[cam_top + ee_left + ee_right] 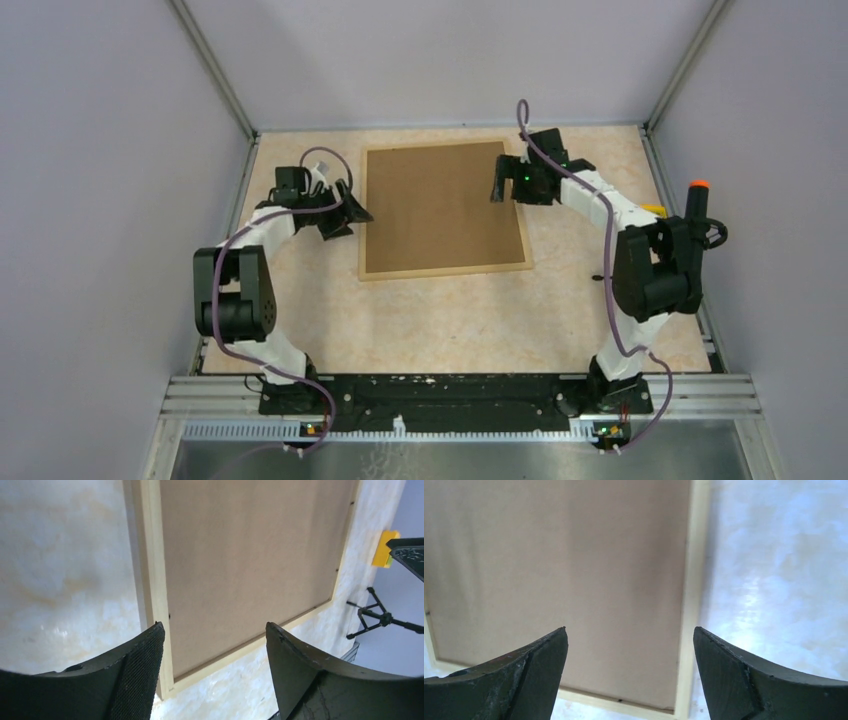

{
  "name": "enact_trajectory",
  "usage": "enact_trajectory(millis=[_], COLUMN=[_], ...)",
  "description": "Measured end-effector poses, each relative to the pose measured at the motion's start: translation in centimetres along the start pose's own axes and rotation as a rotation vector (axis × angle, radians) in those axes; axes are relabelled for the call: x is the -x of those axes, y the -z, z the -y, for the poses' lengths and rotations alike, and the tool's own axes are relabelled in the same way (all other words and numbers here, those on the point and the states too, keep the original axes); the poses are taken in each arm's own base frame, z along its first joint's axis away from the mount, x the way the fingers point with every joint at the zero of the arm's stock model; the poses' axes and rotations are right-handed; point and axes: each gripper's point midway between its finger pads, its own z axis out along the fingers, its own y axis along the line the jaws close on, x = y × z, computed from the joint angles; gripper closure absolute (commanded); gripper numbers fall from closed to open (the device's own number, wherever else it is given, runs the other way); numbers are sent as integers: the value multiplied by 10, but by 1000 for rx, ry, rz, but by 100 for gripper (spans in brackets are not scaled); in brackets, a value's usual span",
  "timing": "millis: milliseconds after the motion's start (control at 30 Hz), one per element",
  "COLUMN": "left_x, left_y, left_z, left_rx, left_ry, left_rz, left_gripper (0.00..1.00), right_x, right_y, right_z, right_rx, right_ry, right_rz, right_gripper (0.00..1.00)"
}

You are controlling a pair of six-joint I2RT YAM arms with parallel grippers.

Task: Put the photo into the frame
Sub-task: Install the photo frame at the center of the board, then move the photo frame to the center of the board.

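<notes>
The frame [445, 270], thin light wood, lies flat in the middle of the table with a plain brown backing board [440, 205] filling it. The photo is hidden. My left gripper [345, 222] hovers open at the frame's left edge; in the left wrist view [215, 627] its jaws straddle a frame [152, 555] corner with nothing between them. My right gripper [505, 180] stands open over the frame's right edge; in the right wrist view [630, 630] it is above the board [554, 555] and the frame [694, 555] rail, holding nothing.
Grey walls close in the table on three sides. A yellow object [652, 208] and a black tool with an orange tip [697, 195] sit by the right arm at the table's right edge. A small black stand [375, 617] shows in the left wrist view.
</notes>
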Motion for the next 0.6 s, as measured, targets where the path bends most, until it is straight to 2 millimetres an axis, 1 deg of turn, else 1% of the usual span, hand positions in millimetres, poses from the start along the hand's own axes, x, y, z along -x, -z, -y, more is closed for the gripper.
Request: enact_trajectory(millis=[67,133,200,233,300,333,367,400,433,500,533,600], left_x=[15,25,27,23,10,4,4,3,1,-7,-10,-16], left_y=[-1,-9,-24,-32,-45,-50,-51,-51,-52,-54,-53,-52], left_z=[5,4,-3,-9,-22,-25,-24,-24,-23,-22,-23,-23], left_rx=[-8,-10,-11,-6,10,11,6,6,4,5,6,10], left_ry=[-18,-21,-11,0,32,48,45,41,37,26,16,1], left_rz=[24,26,7,-12,-62,-86,-88,-91,-96,-107,-107,-109], left_gripper=[23,24,28,30,34,37,40,41,43,48,51,51], right_x=[10,15,15,12,4,-5,-12,-21,-24,-24,-28,-33], right_y=[-1,-6,-15,-23,-38,-47,-53,-59,-61,-59,-59,-55], right_z=[21,38,52,58,62,62,61,60,59,57,59,59], right_rx=[-23,-44,-59,-63,-56,-46,-35,-22,-13,5,12,37], right_ry=[-48,-84,-106,-116,-128,-137,-146,-153,-157,-154,-157,-167], right_rz=[22,33,32,22,-6,-36,-58,-75,-78,-57,-49,-24], right_gripper=[7,7,11,14,19,21,22,23,25,31,33,33])
